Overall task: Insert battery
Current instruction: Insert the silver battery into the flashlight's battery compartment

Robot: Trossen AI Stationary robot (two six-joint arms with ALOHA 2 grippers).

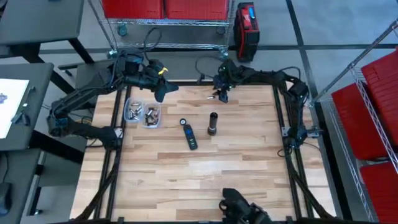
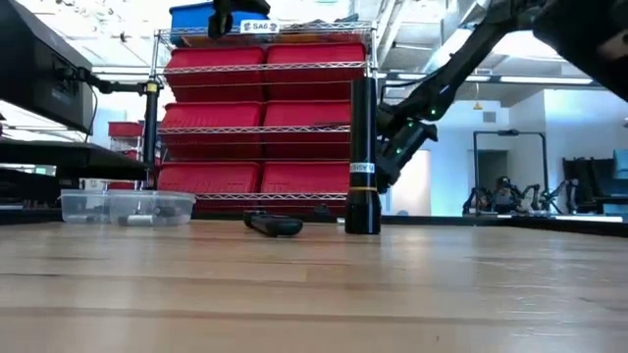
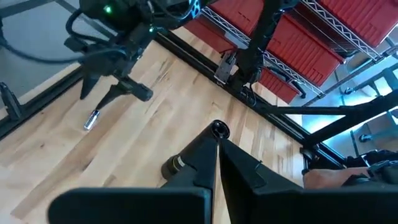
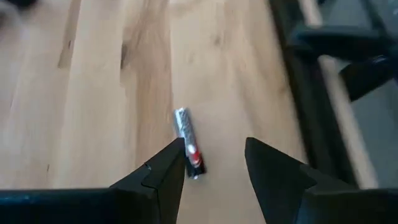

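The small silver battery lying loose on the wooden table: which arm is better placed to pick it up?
The right. Its gripper hovers just over the small silver battery with fingers open, the battery near one fingertip. The left gripper hangs farther away, fingers shut.

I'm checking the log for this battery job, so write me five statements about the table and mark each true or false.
1. The flashlight body stands upright on the table. True.
2. The right pincer is shut on the loose battery. False: its fingers are open, and the battery lies on the wood beside one fingertip.
3. Two clear bins sit left of the flashlight body in the high view. True.
4. The left pincer is wide open. False: its fingers are shut together.
5. The black remote-like device lies inside a bin. False: it lies flat on the table.
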